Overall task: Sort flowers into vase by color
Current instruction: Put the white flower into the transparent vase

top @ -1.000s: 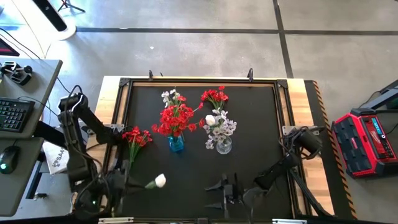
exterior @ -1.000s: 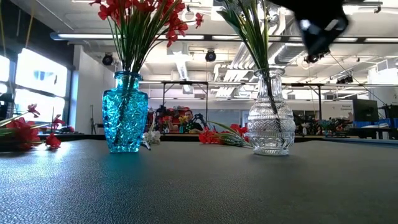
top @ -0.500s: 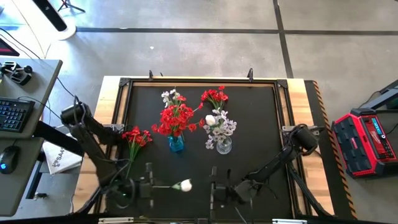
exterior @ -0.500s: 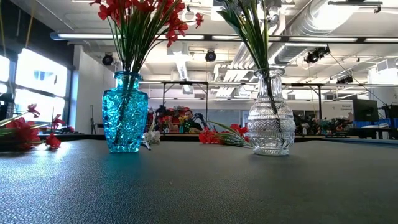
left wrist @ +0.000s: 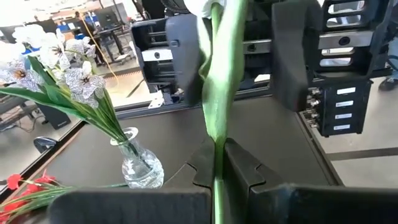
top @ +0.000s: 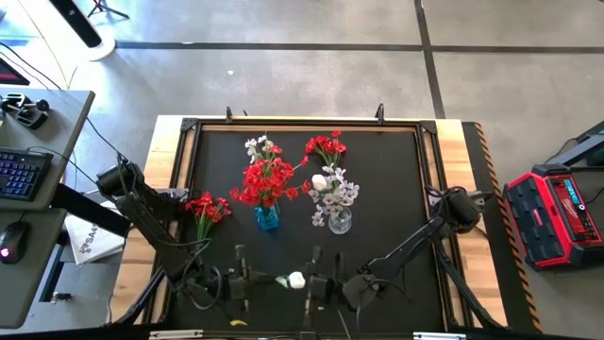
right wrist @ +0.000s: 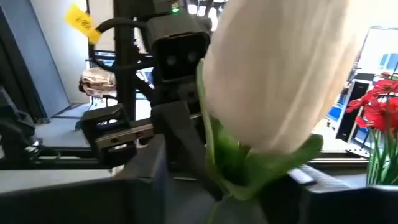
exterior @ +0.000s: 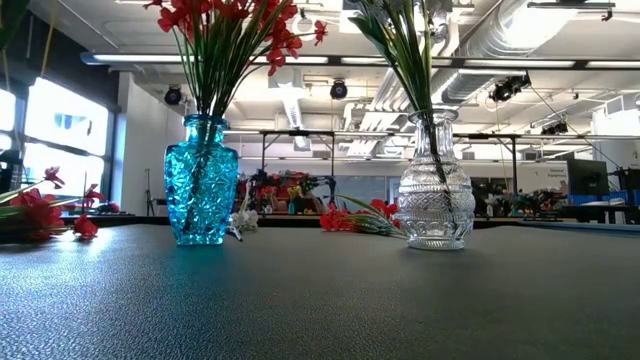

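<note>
A white tulip-like flower [top: 295,280] on a green stem hangs over the table's near edge between my two grippers. My left gripper [top: 243,280] is shut on its stem. My right gripper [top: 311,282] faces it, open, its fingers [left wrist: 297,50] standing on either side of the white bud [right wrist: 280,68]. A blue vase [top: 268,218] holds red blossoms and a clear vase [top: 339,221] holds white ones. Red sprigs lie on the mat at the left [top: 206,208] and far behind the vases [top: 326,146]. My left gripper [left wrist: 217,155] pinches the flower's green stem [left wrist: 217,134] between its two fingers, some way below the bud. The fingers come level from the table's left and lie along the stem. The flower is lifted clear of the table and points level toward the right gripper.
The two vases [exterior: 203,180] [exterior: 435,180] stand mid-table with tall blossoms above them. A small white sprig [top: 255,144] lies beside the far red one. The black mat [top: 396,189] lies inside a wooden table frame. A desk with a keyboard [top: 24,170] stands at the left.
My left gripper has carried the white flower along the near edge toward the table's right. My right gripper has moved toward the table's left until its open fingers stand around the bud.
</note>
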Available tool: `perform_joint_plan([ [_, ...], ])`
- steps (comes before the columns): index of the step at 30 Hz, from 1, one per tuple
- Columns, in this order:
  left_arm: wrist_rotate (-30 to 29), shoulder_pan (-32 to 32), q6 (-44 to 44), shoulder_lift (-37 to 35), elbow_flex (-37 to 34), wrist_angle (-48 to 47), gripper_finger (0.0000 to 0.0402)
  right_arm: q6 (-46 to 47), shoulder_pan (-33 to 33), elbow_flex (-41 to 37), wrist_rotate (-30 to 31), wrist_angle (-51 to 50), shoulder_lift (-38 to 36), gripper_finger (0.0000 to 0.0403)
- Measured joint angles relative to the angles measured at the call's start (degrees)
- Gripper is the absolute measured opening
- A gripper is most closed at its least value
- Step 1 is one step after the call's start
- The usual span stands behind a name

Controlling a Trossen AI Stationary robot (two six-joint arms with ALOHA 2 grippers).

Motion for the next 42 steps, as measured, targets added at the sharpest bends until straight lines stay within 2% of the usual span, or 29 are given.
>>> perform_joint_plan([
  [6, 0.03, 0.13, -0.14, 0.0, 0.0, -1.23, 0.0009, -0.12, 0.74, 0.0, 1.74, -0.9, 0.0, 0.0028],
  [8, -0.01, 0.22, -1.51, -0.02, 0.0, -2.92, 0.0024, -1.2, 1.46, 0.0, 4.27, -1.83, -0.37, 0.0008],
  [13, -2.14, 0.18, -7.7, -0.07, 0.0, -11.42, 0.0085, 2.63, 4.66, 0.0, 12.03, -9.75, -4.19, 0.0007],
  [17, -2.76, -0.64, -16.63, -0.7, -0.02, -19.84, 0.0129, 15.51, 7.5, 0.0, 14.65, -26.22, -10.38, 0.0003],
  [21, -2.71, -1.77, -19.61, -0.7, -0.02, -21.35, 0.0154, 26.53, 9.25, 0.0, 15.35, -41.8, -16.6, 0.0001],
  [26, -2.58, -3.43, -19.61, -0.7, -0.02, -21.18, 0.0157, 30.96, 10.51, -0.04, 22.91, -55.24, -24.05, 0.0],
  [34, -2.58, -5.17, -19.65, -0.7, -0.02, -21.25, 0.0156, 29.99, 12.03, -0.02, 35.02, -65.13, -31.82, 0.0],
  [37, -2.58, -5.44, -19.65, -0.7, -0.02, -21.24, 0.0156, 34.89, 12.13, -0.08, 39.77, -71.1, -32.3, 0.0],
  [42, -2.58, -5.48, -19.63, -0.7, -0.02, -21.27, 0.0156, 49.66, 12.01, -0.2, 46.02, -85.08, -32.39, 0.0],
])
